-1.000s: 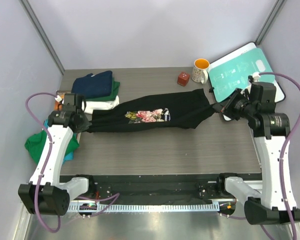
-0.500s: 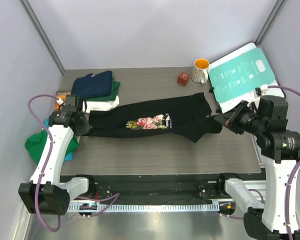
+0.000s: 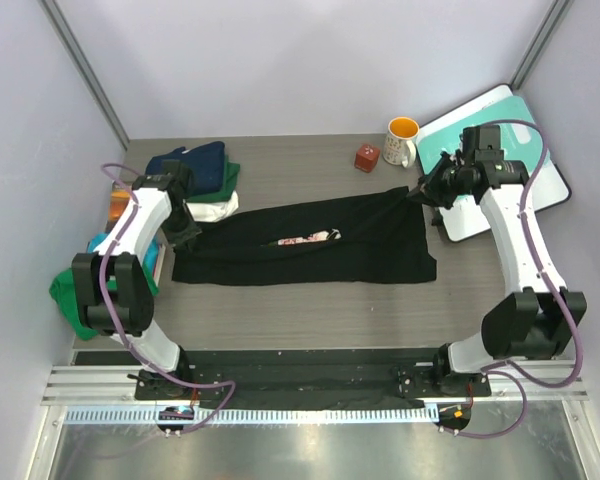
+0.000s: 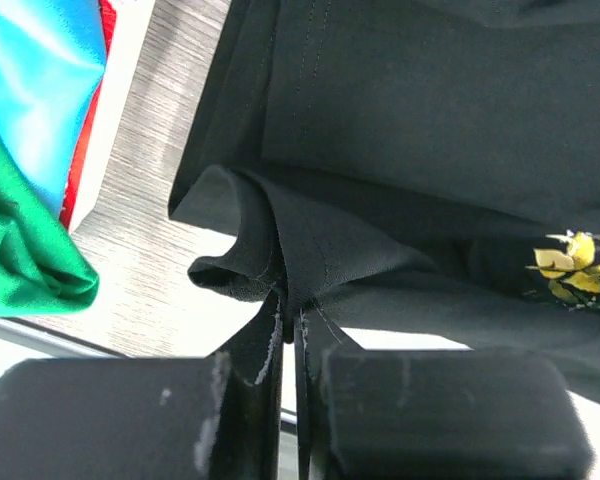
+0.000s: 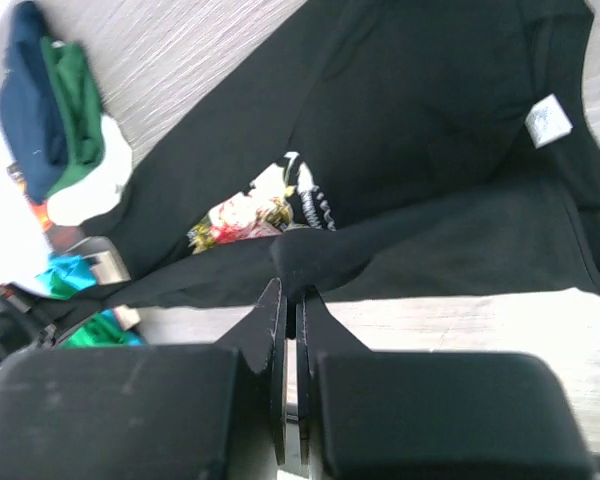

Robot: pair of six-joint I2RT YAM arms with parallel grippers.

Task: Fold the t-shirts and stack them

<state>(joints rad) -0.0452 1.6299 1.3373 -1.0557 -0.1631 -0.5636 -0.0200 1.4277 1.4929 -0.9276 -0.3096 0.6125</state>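
I see a black t-shirt [image 3: 370, 245] with a floral print [image 5: 242, 216] in pink and yellow, lying on a grey, wood-grained surface [image 3: 310, 310]. In the pile, a navy t-shirt [image 3: 192, 166] tops a green t-shirt [image 3: 231, 177]. Bright green cloth [image 3: 70, 298] and cyan cloth [image 4: 30, 90] lie left. The mug [image 3: 403, 140] is white, orange inside; the board [image 3: 500, 130] is teal and white.

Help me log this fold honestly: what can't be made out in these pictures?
- Rose print: top view, mostly covered by the black shirt's folded-over cloth.
- Green cloth at the left edge: top view, partly behind the left arm.
- Board: top view, the right arm crosses it.
- White item under the stack: top view, too little shows to name.
- Layers pinched by left gripper and right gripper: wrist views, hidden between the fingers.
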